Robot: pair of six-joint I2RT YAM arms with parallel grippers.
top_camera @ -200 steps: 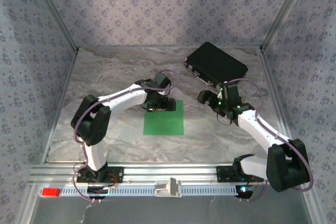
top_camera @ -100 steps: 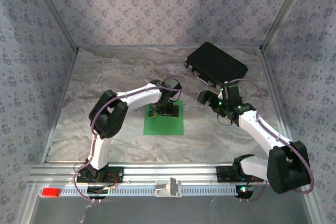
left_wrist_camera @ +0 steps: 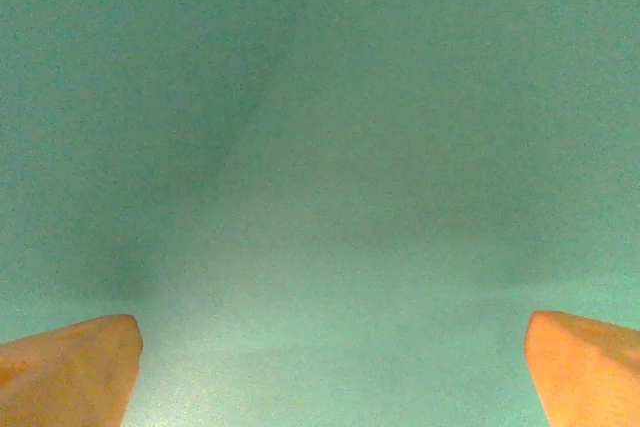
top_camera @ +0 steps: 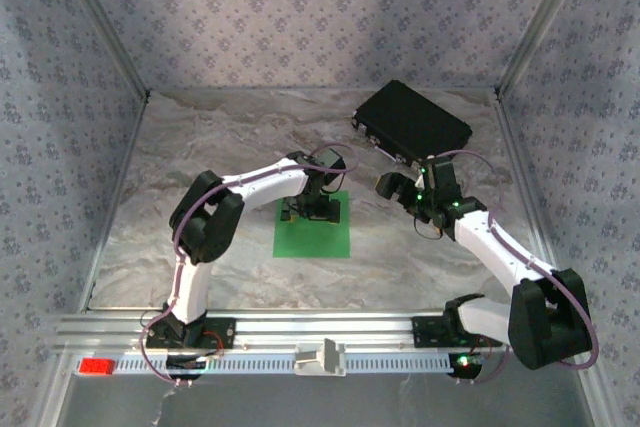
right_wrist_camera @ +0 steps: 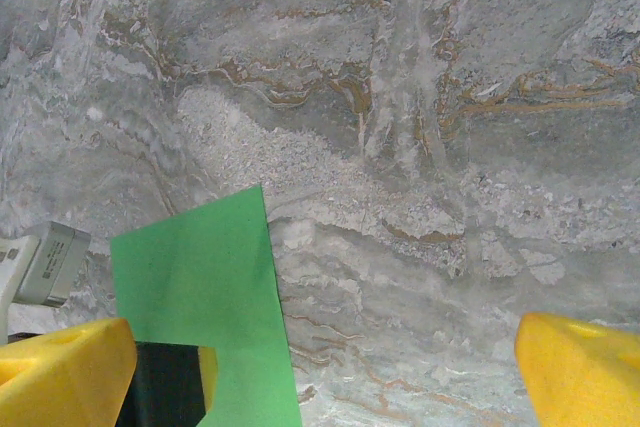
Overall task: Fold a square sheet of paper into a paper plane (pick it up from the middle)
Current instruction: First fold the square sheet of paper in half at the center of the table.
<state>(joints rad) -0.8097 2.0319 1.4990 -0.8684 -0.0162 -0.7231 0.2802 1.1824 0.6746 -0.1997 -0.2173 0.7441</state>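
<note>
Since a second ago, the left arm has drawn its elbow in toward the middle. It has carried the left tool (top_camera: pixel 312 211) from the far edge of the sheet of paper (top_camera: pixel 312 239) to a place over the sheet's far half, while the right arm has kept its pose. We see the bright green sheet lying flat and square on the marbled worktop (top_camera: pixel 200 147), near the middle and closer to the arms than the black case (top_camera: pixel 412 122), which sits well apart at the far right. In the left wrist view the green paper (left_wrist_camera: pixel 320 147) spreads across the whole background, and the left tool (left_wrist_camera: pixel 330 372) stands wide, its two orange fingertips (left_wrist_camera: pixel 70 367) far apart at the bottom corners with nothing between them but paper. We cannot tell whether the tips touch the sheet or hang just above it. The right tool (top_camera: pixel 386 185) hangs to the right of the sheet, between it and the case, and points toward the sheet. In the right wrist view it (right_wrist_camera: pixel 325 372) is also wide, with its yellow fingertips (right_wrist_camera: pixel 575 367) at the two lower corners and nothing gripped. One pointed corner of the sheet (right_wrist_camera: pixel 200 287) reaches in from the lower left over the grey veined worktop (right_wrist_camera: pixel 450 147). A small red block (top_camera: pixel 97 366) lies on the rail at the near left, well apart from the paper.
</note>
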